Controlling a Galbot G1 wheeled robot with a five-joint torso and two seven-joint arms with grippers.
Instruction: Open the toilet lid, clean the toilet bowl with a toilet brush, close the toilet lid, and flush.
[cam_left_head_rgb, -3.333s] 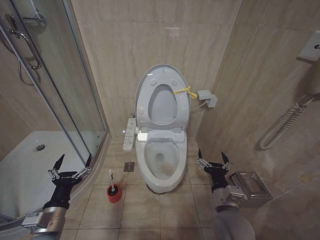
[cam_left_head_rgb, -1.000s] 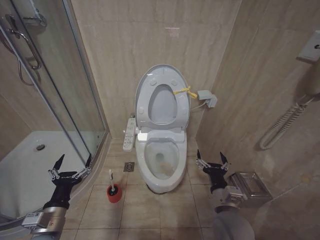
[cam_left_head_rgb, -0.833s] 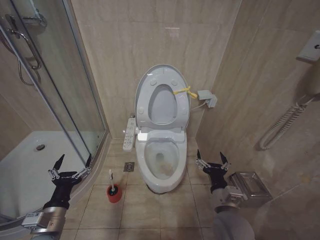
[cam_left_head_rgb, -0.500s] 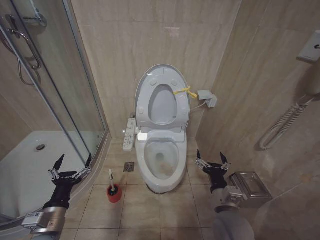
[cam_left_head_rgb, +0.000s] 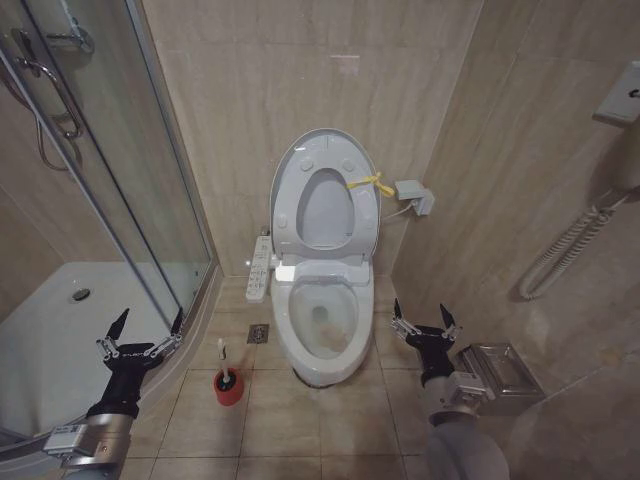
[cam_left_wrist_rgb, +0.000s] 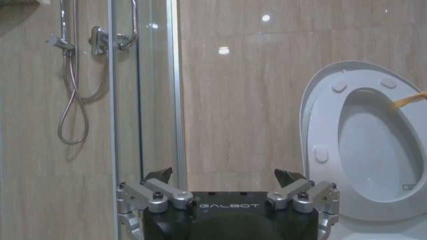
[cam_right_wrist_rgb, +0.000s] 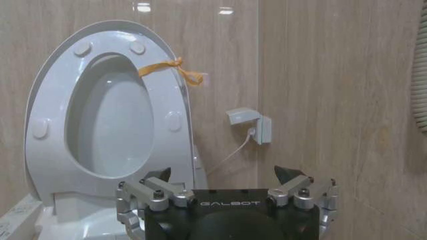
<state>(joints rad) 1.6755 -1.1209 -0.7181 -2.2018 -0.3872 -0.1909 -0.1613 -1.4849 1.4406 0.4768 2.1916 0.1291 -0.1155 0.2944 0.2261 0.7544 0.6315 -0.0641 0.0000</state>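
The toilet lid (cam_left_head_rgb: 325, 212) stands upright against the back wall with the seat ring raised against it and a yellow strap (cam_left_head_rgb: 369, 183) at its edge. It also shows in the left wrist view as the lid (cam_left_wrist_rgb: 373, 135) and in the right wrist view as the lid (cam_right_wrist_rgb: 110, 125). Below it the white toilet bowl (cam_left_head_rgb: 322, 328) lies exposed. The toilet brush (cam_left_head_rgb: 221, 354) stands in its red cup (cam_left_head_rgb: 229, 389) on the floor left of the bowl. My left gripper (cam_left_head_rgb: 150, 320) hangs open left of the brush, also seen as the left gripper (cam_left_wrist_rgb: 224, 174). My right gripper (cam_left_head_rgb: 420, 310) hangs open right of the bowl, also seen as the right gripper (cam_right_wrist_rgb: 223, 172).
A glass shower door (cam_left_head_rgb: 130, 180) and white shower tray (cam_left_head_rgb: 60, 330) fill the left side. A control panel (cam_left_head_rgb: 259, 268) hangs beside the toilet, with a floor drain (cam_left_head_rgb: 258, 333) below. A wall socket (cam_left_head_rgb: 413, 195) and a metal box (cam_left_head_rgb: 500, 370) sit on the right wall.
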